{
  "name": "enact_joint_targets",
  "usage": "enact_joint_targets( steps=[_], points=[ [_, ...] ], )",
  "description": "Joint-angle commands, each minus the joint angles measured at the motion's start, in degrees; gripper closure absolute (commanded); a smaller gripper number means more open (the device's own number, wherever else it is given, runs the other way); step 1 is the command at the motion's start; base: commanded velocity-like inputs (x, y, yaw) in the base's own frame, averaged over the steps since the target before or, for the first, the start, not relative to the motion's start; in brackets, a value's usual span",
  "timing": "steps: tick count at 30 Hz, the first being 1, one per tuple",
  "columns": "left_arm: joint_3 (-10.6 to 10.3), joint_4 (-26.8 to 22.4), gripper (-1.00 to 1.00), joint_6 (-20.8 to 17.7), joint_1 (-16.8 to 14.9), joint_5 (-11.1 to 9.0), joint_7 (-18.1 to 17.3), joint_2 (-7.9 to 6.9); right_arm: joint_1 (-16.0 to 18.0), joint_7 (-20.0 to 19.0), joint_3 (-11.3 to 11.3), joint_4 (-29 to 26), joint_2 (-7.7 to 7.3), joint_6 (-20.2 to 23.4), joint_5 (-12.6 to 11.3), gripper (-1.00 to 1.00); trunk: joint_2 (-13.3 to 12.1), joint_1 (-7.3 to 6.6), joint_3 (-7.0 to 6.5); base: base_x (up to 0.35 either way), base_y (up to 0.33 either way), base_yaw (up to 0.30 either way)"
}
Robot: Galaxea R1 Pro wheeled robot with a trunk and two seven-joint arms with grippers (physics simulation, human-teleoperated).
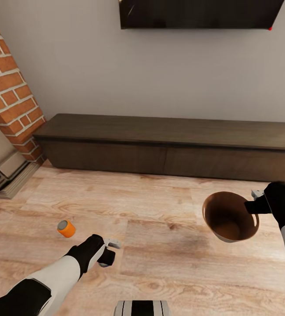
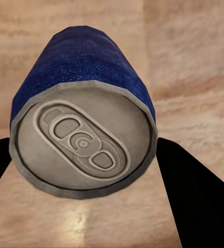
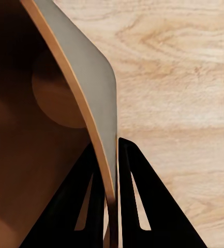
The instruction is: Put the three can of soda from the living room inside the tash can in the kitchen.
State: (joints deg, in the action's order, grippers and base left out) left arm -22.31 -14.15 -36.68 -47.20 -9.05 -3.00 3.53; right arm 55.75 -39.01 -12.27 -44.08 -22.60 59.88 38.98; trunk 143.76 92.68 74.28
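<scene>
— Where are we standing in the job?

— We're collecting cans. Our right gripper (image 3: 112,199) is pinching the bin (image 1: 230,217) by its rim, holding it tilted above the floor (image 1: 160,210).

— And the left?

— The blue can (image 2: 83,119) is sitting between our left gripper (image 2: 86,170) fingers; whether they're clamping it, we cannot tell. Next we're needing it over the bin. An orange can (image 1: 66,228) is standing on the floor nearby.

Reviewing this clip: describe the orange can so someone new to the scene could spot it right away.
Start at the red-brick fireplace by the long dark cabinet. On the wood floor in front of it stands the orange can, upright just beyond the left gripper. Its orange side sets it apart from the blue can between the left gripper's fingers.
</scene>
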Motion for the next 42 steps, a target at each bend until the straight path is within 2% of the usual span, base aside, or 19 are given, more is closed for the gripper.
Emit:
enact_joint_targets(
  steps=[1, 9, 12, 14, 16, 20, 21, 23, 24, 25, 26, 28, 29, 30, 31, 34, 36, 40, 42],
  points=[
    [0.01, 0.0, 1.0, -0.04, 0.0, 0.06, -0.1, 0.0, 0.0, -0.23, -0.05, 0.01, 0.04, 0.12, -0.39, 1.0, -0.02, -0.02, -0.23, 0.0, 0.0, 0.0],
    [-0.12, 0.0, 1.0, -1.41, -0.12, 0.06, -0.63, 0.03, -0.27, -0.38, 0.03, 0.05, 0.47, 0.12, -0.39, 1.0, -0.12, -0.23, -2.0, 0.0, 0.0, 0.0],
    [-0.11, 0.0, 1.0, -1.85, -0.22, 0.02, -0.89, -0.12, -0.34, -0.54, -0.05, 0.06, 1.73, 0.12, -0.45, 1.0, -0.16, -0.31, -2.67, 0.0, 0.0, 0.0],
    [-0.14, -0.53, 1.0, -4.01, -0.43, 0.05, -3.38, -0.31, -0.37, -0.73, -0.15, 0.67, 2.78, 0.12, -0.47, 1.0, -0.19, -0.36, -3.11, 0.0, 0.0, 0.0],
    [-0.15, -1.89, 1.0, -5.92, -0.51, 0.11, -4.83, -0.39, -0.37, -0.76, -0.14, 1.55, 2.92, 0.12, -0.51, 1.0, -0.22, -0.41, -3.55, 0.0, 0.0, 0.0],
    [-0.18, -11.46, 1.0, -13.22, -0.65, 0.24, -7.94, -1.18, -0.38, -0.79, -0.06, 4.71, 3.34, 0.12, -0.64, 1.0, -0.27, -0.51, -4.44, 0.0, 0.0, 0.0],
    [-0.18, -16.82, 1.0, -16.81, -0.66, 0.21, -9.44, -2.59, -0.38, -0.8, -0.05, 5.48, 3.97, 0.12, -0.69, 1.0, -0.28, -0.54, -4.66, 0.0, 0.0, 0.0],
    [-0.19, -20.35, 1.0, -18.94, -0.69, 0.17, -11.09, -3.79, -0.38, -0.8, -0.04, 5.82, 4.43, 0.12, -0.71, 1.0, -0.31, -0.59, -5.1, 0.0, 0.0, 0.0],
    [-0.19, -23.94, 1.0, -20.95, -0.89, 0.17, -13.34, -5.12, -0.38, -0.81, -0.04, 6.1, 4.86, 0.12, -0.71, 1.0, -0.32, -0.62, -5.33, 0.0, 0.0, 0.0],
    [-0.19, -25.76, 1.0, -21.82, -1.08, 0.19, -14.69, -5.82, -0.38, -0.81, -0.04, 6.25, 5.11, 0.12, -0.7, 1.0, -0.34, -0.64, -5.55, 0.0, 0.0, 0.0],
    [-0.19, -29.3, 1.0, -23.11, -1.6, 0.3, -17.58, -7.18, -0.38, -0.81, -0.02, 6.57, 5.67, 0.12, -0.68, 1.0, -0.35, -0.67, -5.77, 0.0, 0.0, 0.0],
    [-0.19, -33.6, 1.0, -23.32, -2.4, 0.43, -21.61, -8.86, -0.38, -0.81, 0.04, 7.25, 6.6, 0.12, -0.65, 1.0, -0.38, -0.72, -6.21, 0.0, 0.0, 0.0],
    [-0.19, -34.65, 1.0, -23.32, -2.69, 0.47, -22.75, -9.27, -0.38, -0.81, 0.06, 7.48, 6.9, 0.12, -0.64, 1.0, -0.39, -0.75, -6.43, 0.0, 0.0, 0.0],
    [-0.24, -36.0, 1.0, -23.32, -3.96, 0.51, -25.48, -9.87, -0.38, -0.81, 0.23, 7.98, 7.72, 0.12, -0.61, 1.0, -0.4, -0.77, -6.66, 0.0, 0.0, 0.0],
    [-0.28, -36.41, 1.0, -23.32, -4.75, 0.53, -26.99, -10.08, -0.38, -0.81, 0.37, 8.22, 8.16, 0.12, -0.6, 1.0, -0.42, -0.8, -6.88, 0.0, 0.0, 0.0],
    [-0.5, -37.52, 1.0, -23.32, -8.26, 0.63, -34.76, -10.51, -0.38, -0.81, 1.16, 9.53, 10.26, 0.12, -0.58, 1.0, -0.46, -0.88, -7.54, 0.0, 0.0, 0.0],
    [-0.56, -37.69, 1.0, -23.32, -9.87, 0.66, -37.36, -10.5, -0.38, -0.81, 1.46, 10.17, 11.01, 0.12, -0.58, 1.0, -0.48, -0.93, -7.98, 0.0, 0.0, 0.0],
    [-0.95, -37.94, 1.0, -23.32, -14.36, 0.69, -44.83, -10.33, -0.38, -0.77, 2.19, 11.41, 13.65, 0.12, -0.55, 1.0, -0.92, -1.22, -8.83, 0.0, 0.0, 0.0],
    [-2.01, -37.95, 1.0, -23.32, -16.3, 0.7, -48.53, -10.24, -0.38, -0.74, 3.16, 11.89, 15.0, 0.12, -0.52, 1.0, -1.72, -1.66, -9.19, 0.0, 0.0, 0.0]
  ],
)
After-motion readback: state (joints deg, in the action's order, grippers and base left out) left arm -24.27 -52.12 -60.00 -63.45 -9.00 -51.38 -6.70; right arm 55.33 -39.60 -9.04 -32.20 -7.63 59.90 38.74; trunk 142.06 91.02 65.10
